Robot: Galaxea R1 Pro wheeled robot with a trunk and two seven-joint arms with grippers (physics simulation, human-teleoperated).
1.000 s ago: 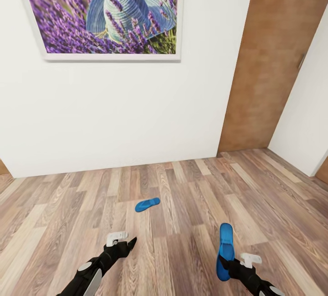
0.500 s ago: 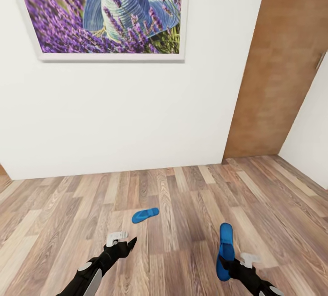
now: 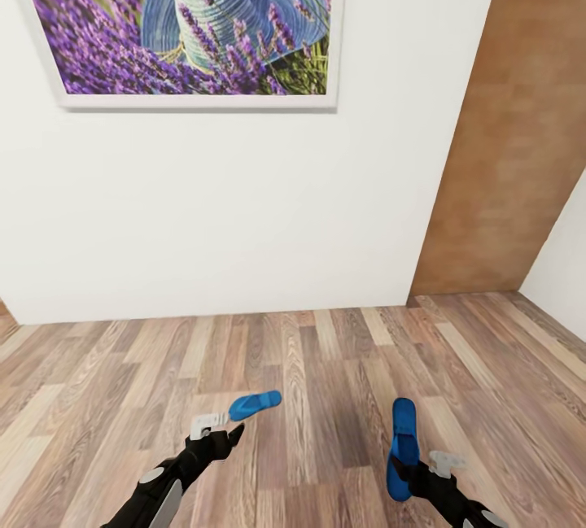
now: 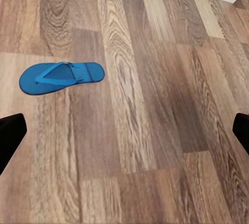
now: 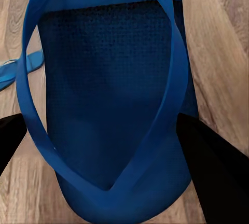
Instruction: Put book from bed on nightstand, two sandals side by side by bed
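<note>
One sandal [image 3: 403, 447] is gripped at its toe end by the right gripper [image 3: 413, 475], whose jaws are clenched on it; its long axis runs away from the robot toward the wall [image 3: 244, 211], with the free end raised forward, and the right wrist view shows the strap [image 5: 171, 79] looping over the sole between the dark jaws. The second sandal [image 3: 255, 405] lies flat on the wood floor [image 3: 342, 365], just ahead of the left gripper [image 3: 218, 430], long axis running crosswise to the held one and tilted slightly. In the left wrist view this loose sandal [image 4: 61, 77] sits off to one side of the jaws, which stand wide apart and released, holding nothing. Risks, as judged: the held sandal is pinched near one end only, so it could pivot or slip out during travel; a left grasp from this offset may close beside the sandal or push it across the floor. A framed lavender picture [image 3: 187, 19] hangs on the wall, a brown door [image 3: 513, 146] to its right.
</note>
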